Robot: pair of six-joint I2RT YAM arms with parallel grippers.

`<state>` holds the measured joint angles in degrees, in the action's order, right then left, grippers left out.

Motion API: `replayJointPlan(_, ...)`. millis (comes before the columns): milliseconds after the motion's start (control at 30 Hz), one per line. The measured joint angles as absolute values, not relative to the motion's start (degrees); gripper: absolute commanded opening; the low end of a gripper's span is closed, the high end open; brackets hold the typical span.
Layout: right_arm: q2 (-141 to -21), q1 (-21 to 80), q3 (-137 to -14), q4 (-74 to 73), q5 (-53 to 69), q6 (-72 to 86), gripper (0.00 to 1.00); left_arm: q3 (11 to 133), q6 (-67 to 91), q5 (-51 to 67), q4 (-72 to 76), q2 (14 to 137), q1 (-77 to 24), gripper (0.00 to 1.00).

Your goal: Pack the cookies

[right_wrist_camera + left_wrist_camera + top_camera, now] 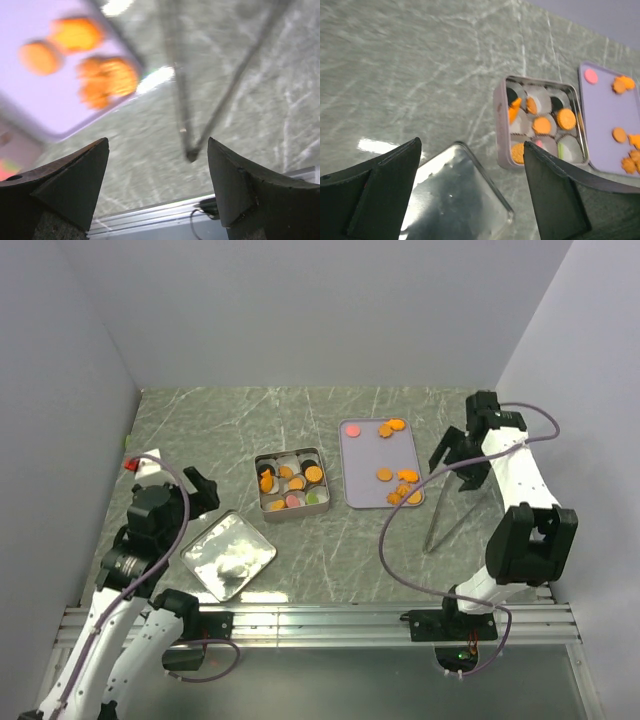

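Note:
Several orange cookies (405,490) and one pink one (352,429) lie on the lavender tray (365,455). More cookies (313,474), orange, black, pink and green, sit in the paper cups of the square silver tin (262,459). In the left wrist view the tin (501,130) with its cookies (565,118) lies ahead, the tray (600,105) to its right. My left gripper (205,492) (472,150) is open and empty above the tin lid (455,200). My right gripper (455,455) (157,145) is open and empty, right of the tray, above metal tongs (182,100). Blurred orange cookies (107,80) show on the tray corner.
The silver tin lid (227,555) lies flat at the near left. Metal tongs (445,515) lie on the table right of the tray. The aluminium rail (320,620) runs along the near edge. Grey walls close in the left, back and right.

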<state>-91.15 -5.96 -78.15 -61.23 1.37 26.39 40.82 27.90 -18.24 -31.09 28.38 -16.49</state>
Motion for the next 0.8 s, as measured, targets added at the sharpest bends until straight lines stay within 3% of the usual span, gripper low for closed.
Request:
replayJointPlan(333,-87.31,9.04,-86.56,-65.39,4.64,31.77,0.87,41.54,36.58,-5.52,-32.45,39.22,-16.73,0.88)
replayJointPlan(600,-85.32,10.59,-86.56,-66.39,6.39,32.80,0.87,46.30,43.92,-1.43,-40.60,55.99,-16.97,0.77)
replayJointPlan(800,-84.71,10.63,-86.56,-66.65,7.07,32.51,0.87,46.30,47.33,0.23,-42.98,61.43,-16.97,0.73)
